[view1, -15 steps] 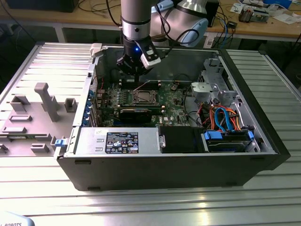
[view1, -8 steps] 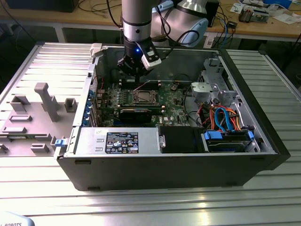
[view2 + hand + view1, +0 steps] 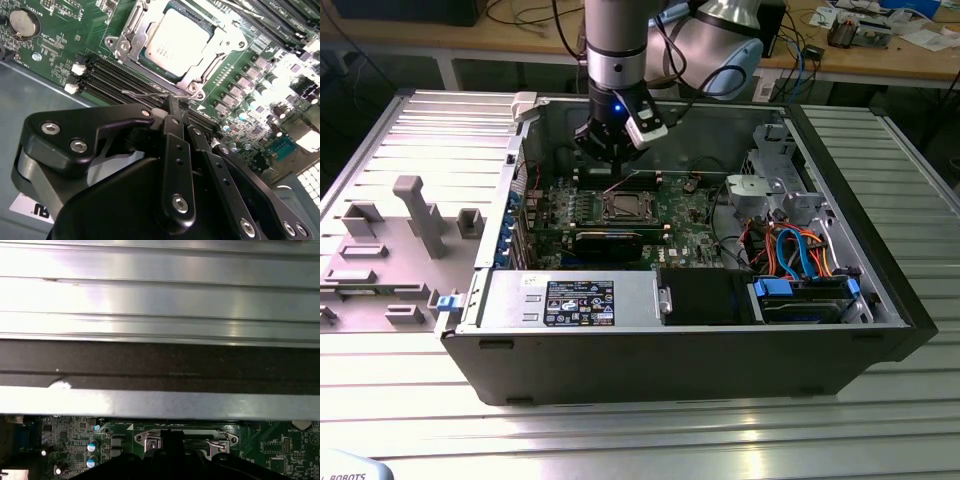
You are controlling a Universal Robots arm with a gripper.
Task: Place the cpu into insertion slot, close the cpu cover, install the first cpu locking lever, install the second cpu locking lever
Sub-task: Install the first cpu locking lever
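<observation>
The cpu [image 3: 175, 40] lies flat in the insertion slot [image 3: 195, 90] of the green motherboard, grey metal top up. The silvery cpu cover [image 3: 129, 37] is down around it. A thin wire locking lever [image 3: 145, 93] stands raised off the board beside the socket and runs to my fingertips. My black gripper [image 3: 172, 102] is shut there, and I cannot tell whether the wire is pinched or just touched. In the exterior view the gripper [image 3: 617, 160] hangs just behind the cpu [image 3: 625, 208], with the lever [image 3: 623, 182] slanting up beneath it. The first wrist view shows the socket edge [image 3: 185, 440].
Black memory slots [image 3: 125, 75] run beside the socket. A long black expansion card [image 3: 610, 240] lies in front of it, and the power supply [image 3: 570, 298] is nearer still. A drive cage with orange and blue cables [image 3: 790, 250] fills the exterior view's right. The case wall [image 3: 160, 365] rises close behind.
</observation>
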